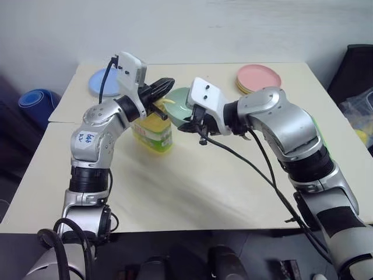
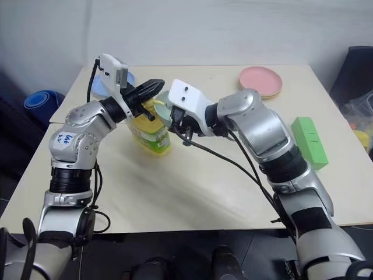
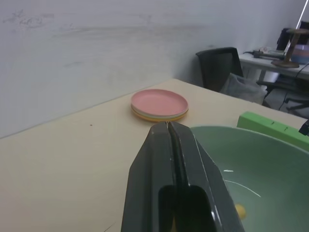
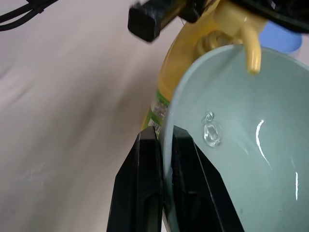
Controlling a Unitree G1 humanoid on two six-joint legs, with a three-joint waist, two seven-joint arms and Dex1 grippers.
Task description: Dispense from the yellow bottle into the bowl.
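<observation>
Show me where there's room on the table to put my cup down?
Bare tabletop in front of the yellow bottle. More between the bowl and pink plates. It's crowded where bottle and bowl meet.

On the table (image 2: 192,192) the yellow bottle (image 2: 152,137) stands under the left gripper (image 2: 152,87), whose closed fingers lie over its pump top, while the right gripper (image 2: 173,123) holds the bowl (image 2: 164,100) beside it, pink plates (image 2: 260,81) and a green block (image 2: 309,142) further right

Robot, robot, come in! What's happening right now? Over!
Right gripper pinching bowl rim. Left gripper shut, atop yellow bottle pump. Liquid in bowl. Nothing blocking.
</observation>
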